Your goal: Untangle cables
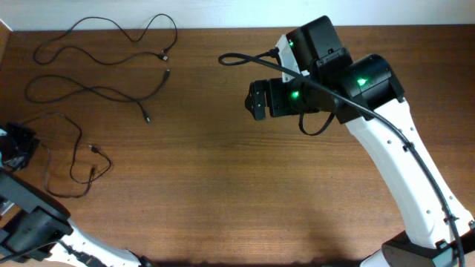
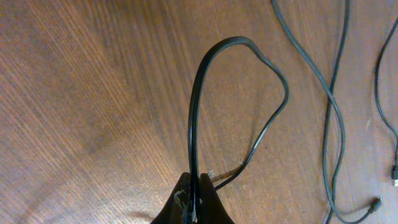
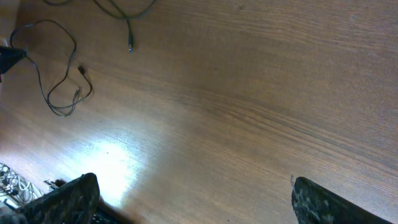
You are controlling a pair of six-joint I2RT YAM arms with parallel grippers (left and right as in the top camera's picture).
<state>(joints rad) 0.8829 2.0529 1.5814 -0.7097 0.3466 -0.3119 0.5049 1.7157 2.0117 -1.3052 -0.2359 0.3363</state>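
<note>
Overhead, left gripper (image 1: 16, 141) clamped on cable (image 2: 190, 124) by table (image 1: 223, 200) edge, right gripper (image 3: 196, 198) apart

1. The left arm (image 1: 33, 226) comes in from the near-left corner, and the left gripper (image 2: 194, 200) has its jaws pressed together, pinching a cable (image 2: 193, 112).
2. The right arm (image 1: 393, 163) stretches in from the right with its wrist turned leftward. The right gripper (image 3: 196, 199) hovers with its fingers spread wide.

Tabletop (image 1: 223, 185) lies open centrally; cables (image 1: 89, 89) clutter the left, seemingly flat.
</note>
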